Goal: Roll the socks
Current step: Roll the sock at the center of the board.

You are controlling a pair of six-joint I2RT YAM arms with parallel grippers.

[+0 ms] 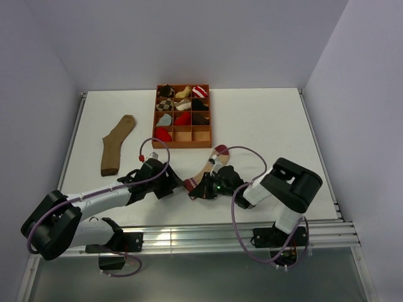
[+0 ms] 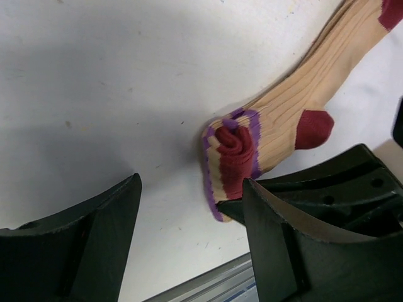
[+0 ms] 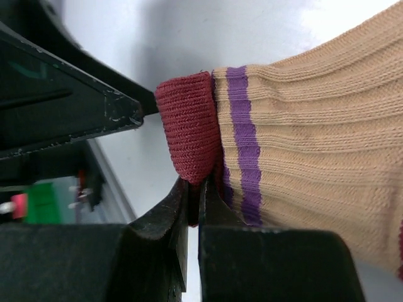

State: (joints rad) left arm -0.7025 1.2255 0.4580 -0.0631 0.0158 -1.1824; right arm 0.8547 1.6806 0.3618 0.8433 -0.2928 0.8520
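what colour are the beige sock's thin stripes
Purple; the beige sock shows best in right wrist view.

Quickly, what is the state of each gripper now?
Left gripper: open, holding nothing.
Right gripper: shut on the maroon end of the beige striped sock.

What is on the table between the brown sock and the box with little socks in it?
Nothing. The top view shows only bare white table between the brown sock and the box.
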